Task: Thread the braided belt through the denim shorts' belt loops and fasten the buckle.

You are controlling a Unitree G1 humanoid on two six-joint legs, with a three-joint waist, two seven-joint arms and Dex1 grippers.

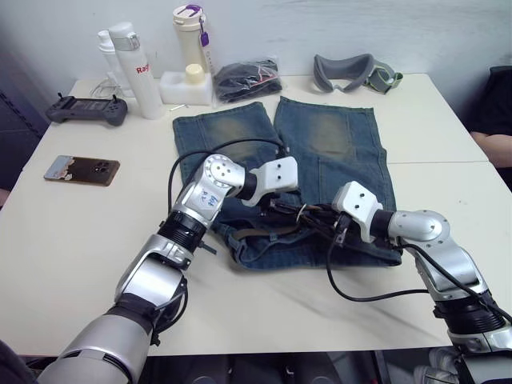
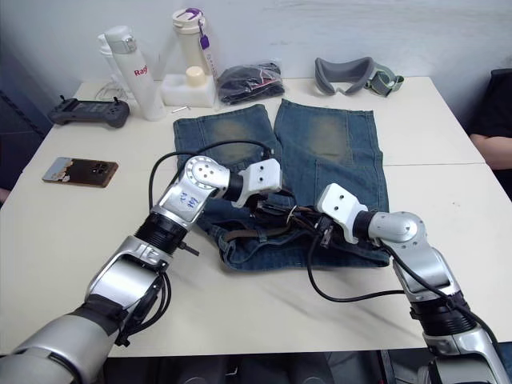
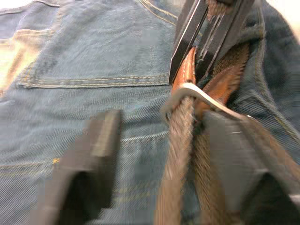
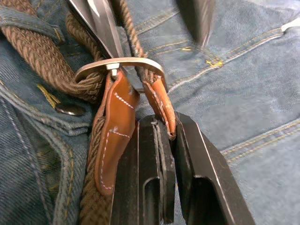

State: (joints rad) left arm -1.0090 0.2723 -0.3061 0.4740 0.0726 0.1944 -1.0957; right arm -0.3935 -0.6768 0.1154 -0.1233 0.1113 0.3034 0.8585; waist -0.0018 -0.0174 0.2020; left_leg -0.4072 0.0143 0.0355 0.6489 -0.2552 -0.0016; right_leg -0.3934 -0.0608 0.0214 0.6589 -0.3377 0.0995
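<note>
Shorts (image 1: 320,144) lay flat on the white table (image 1: 72,240), legs pointing away from the robot, waistband nearest it. Belt (image 1: 264,234) ran along the waistband, partly under a belt loop (image 4: 18,18) seen in the right wrist view. Buckle (image 4: 119,64) sat near the middle of the waistband, between the two grippers. Right gripper (image 4: 164,136) had its fingers closed to a narrow slit on the reddish-brown leather (image 4: 159,101) just behind the buckle frame; a second leather tab (image 4: 112,126) lay beside the fingers, not pinched. Left gripper (image 3: 159,136) reached in from the opposite side, fingers spread wide; braided strap and the metal frame lay between them, one finger (image 3: 225,145) close against the strap, the other (image 3: 101,140) apart over bare denim. Could not tell whether the prong was seated. At the far edge of the table: two white bottles (image 1: 136,68), a cream flask (image 1: 192,36), a black bundle in a plastic bag (image 1: 246,78), grey goggles (image 1: 352,72). To the robot's left, a dark controller (image 1: 84,110) and a phone (image 1: 82,170).
</note>
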